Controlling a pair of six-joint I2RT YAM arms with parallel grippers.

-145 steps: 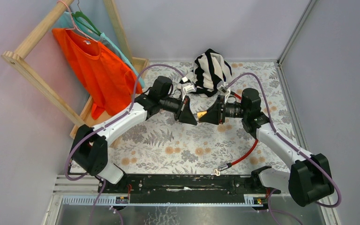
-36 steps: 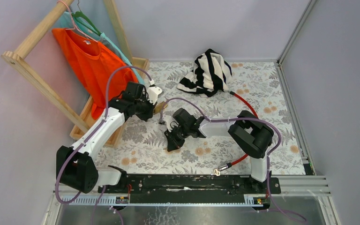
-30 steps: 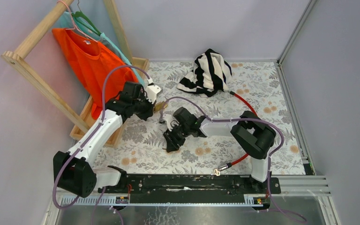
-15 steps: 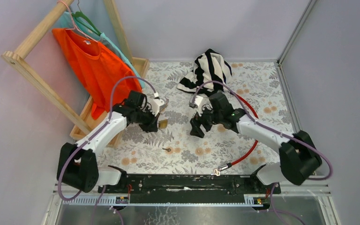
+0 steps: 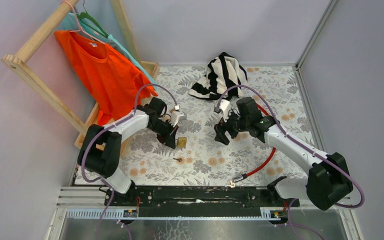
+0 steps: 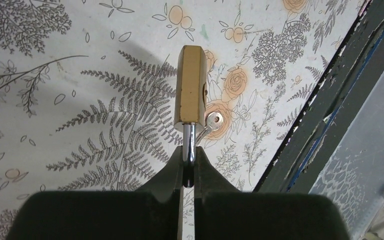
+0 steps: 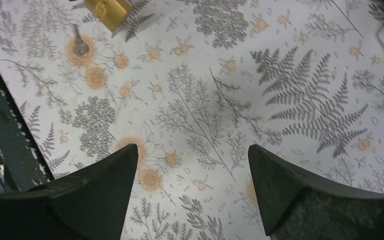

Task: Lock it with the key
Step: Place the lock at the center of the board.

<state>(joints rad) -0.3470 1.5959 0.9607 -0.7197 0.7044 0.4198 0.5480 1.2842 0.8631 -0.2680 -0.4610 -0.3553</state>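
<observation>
Left wrist cam: L gripper [image 6: 189, 156] pinched tight on brass padlock [image 6: 191, 85] by shackle [image 6: 190, 140]. R gripper [image 7: 192, 165] gaping, empty. Key [image 6: 211, 121] loose on tablecloth [image 6: 80, 75], not inserted. Padlock set-down to go.

No readable text, label or number — on anything.

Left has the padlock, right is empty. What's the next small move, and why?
Probably lower the padlock to the tablecloth with the left tool and let go. The key lies loose on the tablecloth, the right tool is open and empty, and the left tool is pinching the padlock by its shackle.
</observation>
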